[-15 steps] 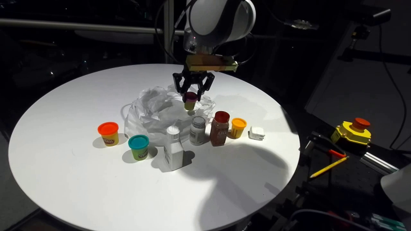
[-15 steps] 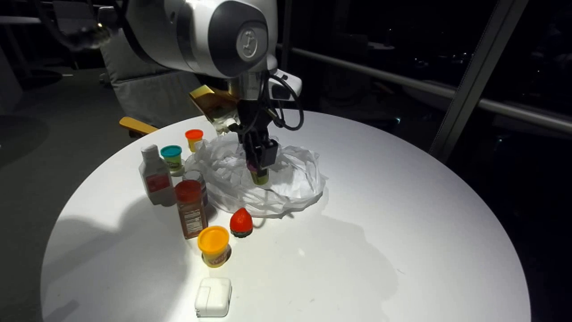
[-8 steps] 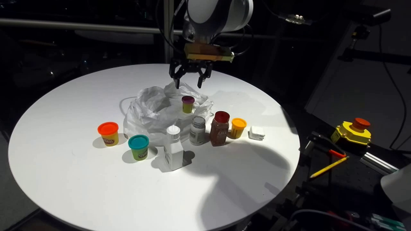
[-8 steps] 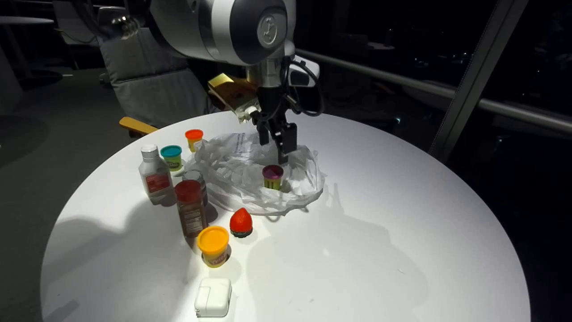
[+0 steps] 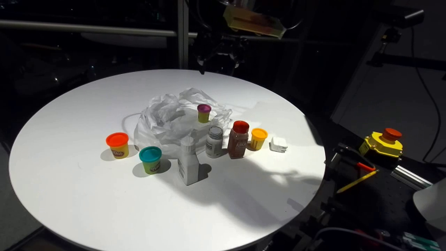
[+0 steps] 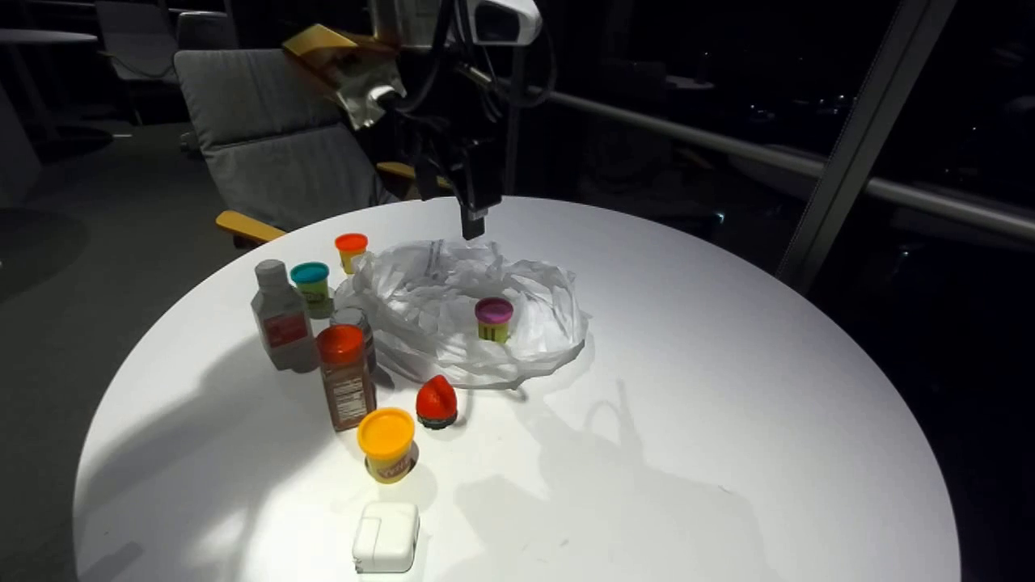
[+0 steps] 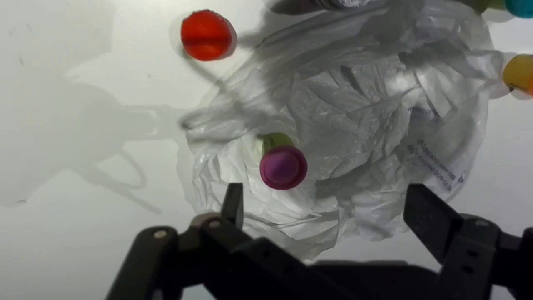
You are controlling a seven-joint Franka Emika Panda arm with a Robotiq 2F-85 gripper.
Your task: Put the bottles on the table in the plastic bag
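Your claw (image 7: 325, 200) is spread wide, its fingers (image 7: 232, 204) well apart in the wrist view. A second ago you had it clamped on the purple-lidded pot (image 7: 283, 167), up over the plastic bag (image 6: 558, 311). Now that pot stands nearly upright in the bag, on the crumpled film, and your claw has risen well clear of it.

Around the bag, the rest stand where they stood before, upright on your bench (image 5: 104, 209): the grey-white bottle (image 5: 213, 144) near the film, the red-brown bottle (image 5: 238, 143) just beside it, the tall white bottle (image 5: 188, 169), the teal-lidded pot (image 5: 151, 162), the red-lidded pot (image 5: 118, 146) and the orange-lidded pot (image 5: 258, 140).

In an exterior view you can also see a red strawberry-shaped thing (image 6: 437, 402) between the bag and the orange-lidded pot, and a white plug block (image 6: 386, 537) beyond that pot. Neither has moved.
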